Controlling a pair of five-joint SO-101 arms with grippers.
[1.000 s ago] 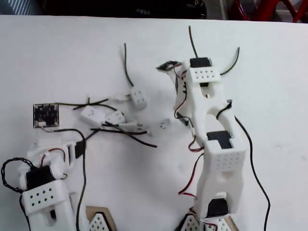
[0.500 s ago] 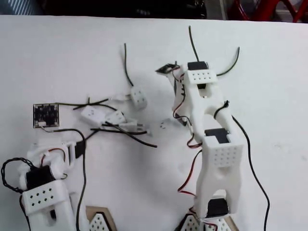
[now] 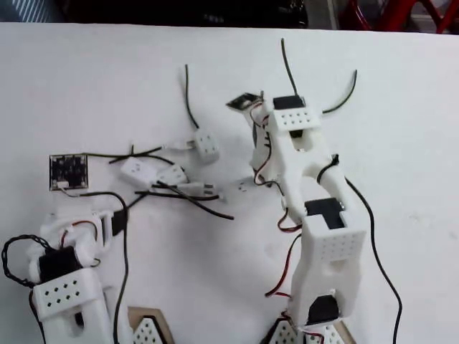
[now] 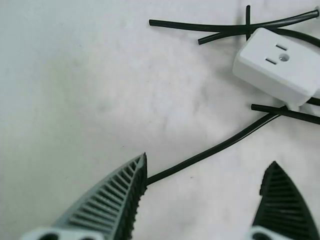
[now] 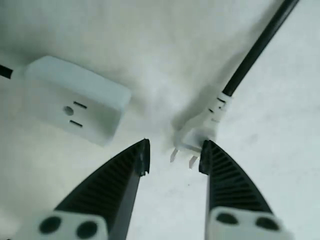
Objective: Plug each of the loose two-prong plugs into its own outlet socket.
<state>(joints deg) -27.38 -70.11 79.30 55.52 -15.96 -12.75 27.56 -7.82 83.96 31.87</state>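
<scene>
Within the last second the right gripper (image 5: 173, 150) is shifted over the two-prong plug (image 5: 200, 131) lying on the desk (image 5: 75, 30) beside an outlet socket (image 5: 75, 102), fingers (image 5: 117, 185) parted, so grasping is enabled.

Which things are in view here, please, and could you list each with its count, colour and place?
table: one, white, under everything.
outlet sockets: four that I can make out, white, clustered left of the table's middle.
two-prong plugs: three, white, one lying just ahead of the right gripper's jaw tips, two among the sockets.
cables: several, black, strewn among the sockets.
square board: one, black, left of the sockets.
arms: two, white, at the near edge.
left gripper: one grey and one black jaw, open above a cable.
right gripper: black jaws, open.
</scene>
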